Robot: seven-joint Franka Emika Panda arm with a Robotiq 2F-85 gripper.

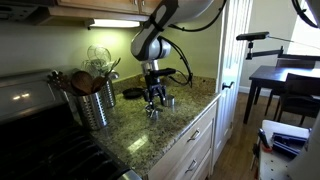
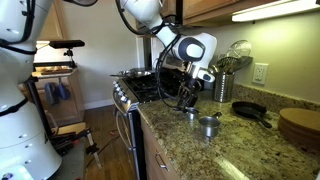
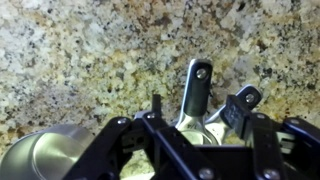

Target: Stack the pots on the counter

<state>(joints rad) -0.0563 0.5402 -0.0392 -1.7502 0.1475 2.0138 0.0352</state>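
Your pincer hung low over the counter, near the middle of both exterior views. Its jaws were spread. In the wrist view its dark body filled the bottom edge and both tips showed. Two bright handles with holes in their ends rose from behind it at centre right. Metal therefore lay right at the jaws, but no grip was shown.

The first pot sat on the counter directly under the pincer, just right of centre in an exterior view. The second pot stood just beside it, lower and further right. They were side by side, not stacked. Further out, the black pan lay to the right and the canister stood just left of it.

My worry was the handles. If you pinched a pot by one thin, slick handle, the bowl would likely swing or twist loose on the lift. With the pots so close, a small sideways drift could knock the second pot away. When you lowered one pot in, a tilted bowl or crossed handles could leave it perched on the rim, ready to tip.
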